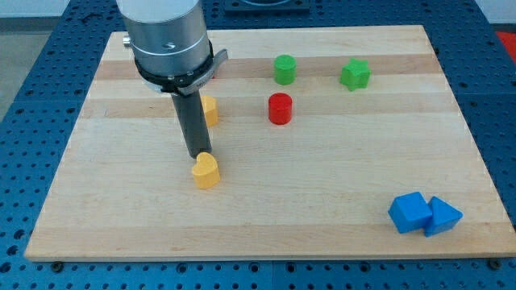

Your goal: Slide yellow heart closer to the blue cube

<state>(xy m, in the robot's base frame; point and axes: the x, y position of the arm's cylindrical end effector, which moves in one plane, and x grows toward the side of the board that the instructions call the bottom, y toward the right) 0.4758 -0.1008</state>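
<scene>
Tip [198,155] positioned directly above yellow heart [206,171], touching its upper edge, left of counter [322,209] centre. No claw fitted; nothing held. Blue cube [409,213] well apart, bottom right, touching second blue block [443,216]. Another yellow block [210,109] partly hidden behind rod.

I see the small yellow heart-shaped block [206,170] lying flat on the pale wooden tabletop [322,193], left of centre, with its lobes toward the view's top. The bright blue cube-shaped block [409,213] sits well apart from it, near the tabletop's corner at the view's bottom right, turned slightly askew to the edges and resting flat.
</scene>
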